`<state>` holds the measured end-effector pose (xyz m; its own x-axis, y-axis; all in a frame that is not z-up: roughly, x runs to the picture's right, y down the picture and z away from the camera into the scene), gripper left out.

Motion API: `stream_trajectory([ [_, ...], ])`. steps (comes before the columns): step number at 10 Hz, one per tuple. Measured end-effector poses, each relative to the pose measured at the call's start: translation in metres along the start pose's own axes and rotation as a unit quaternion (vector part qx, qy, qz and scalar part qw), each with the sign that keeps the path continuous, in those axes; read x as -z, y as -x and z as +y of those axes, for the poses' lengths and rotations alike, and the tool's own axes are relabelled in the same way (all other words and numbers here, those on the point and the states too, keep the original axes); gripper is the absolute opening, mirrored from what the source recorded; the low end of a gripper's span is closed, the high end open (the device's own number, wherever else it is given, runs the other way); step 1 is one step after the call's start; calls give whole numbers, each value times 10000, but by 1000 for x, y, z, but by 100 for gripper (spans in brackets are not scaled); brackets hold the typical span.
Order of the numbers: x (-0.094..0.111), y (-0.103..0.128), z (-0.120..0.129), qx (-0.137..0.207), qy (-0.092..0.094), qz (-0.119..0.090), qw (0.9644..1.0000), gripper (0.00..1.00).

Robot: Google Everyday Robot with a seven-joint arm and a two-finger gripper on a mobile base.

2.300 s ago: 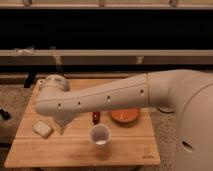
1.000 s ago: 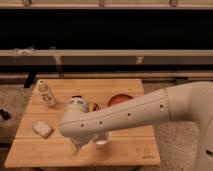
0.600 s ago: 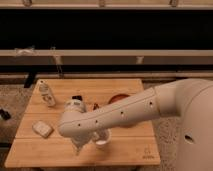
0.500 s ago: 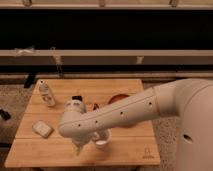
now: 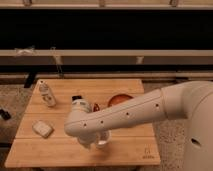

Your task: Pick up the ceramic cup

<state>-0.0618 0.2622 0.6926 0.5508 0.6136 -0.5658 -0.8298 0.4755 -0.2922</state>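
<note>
The ceramic cup (image 5: 103, 139) is a small white cup standing near the front middle of the wooden table (image 5: 125, 150). Only its lower right part shows; the rest is hidden behind my arm. My gripper (image 5: 88, 144) hangs down from the white arm's end, right at the cup's left side, low over the table. The frame does not show whether it touches or holds the cup.
A wide orange dish (image 5: 120, 99) sits behind the arm at the middle right. A small red thing (image 5: 96, 106) lies beside it. A small white bottle (image 5: 47, 94) stands at the back left. A pale flat packet (image 5: 42, 129) lies at the front left.
The arm has swung from the table's left side to the front middle and come down at the cup. Over the last half second it has moved a little to the right.
</note>
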Motion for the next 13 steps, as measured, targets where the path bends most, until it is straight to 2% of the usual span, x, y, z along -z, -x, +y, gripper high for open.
stream_trajectory([
  [2, 1, -1, -3, -65, 37, -16, 10000, 6],
  [3, 3, -1, -4, -67, 22, -42, 10000, 2],
  [6, 31, 2, -2, 2, -119, -304, 9995, 0],
  [10, 87, 14, 1, 282, -453, -782, 9955, 0],
  [11, 96, 17, 1, 309, -483, -917, 9941, 0],
  [13, 96, 18, 2, 324, -474, -931, 9940, 0],
])
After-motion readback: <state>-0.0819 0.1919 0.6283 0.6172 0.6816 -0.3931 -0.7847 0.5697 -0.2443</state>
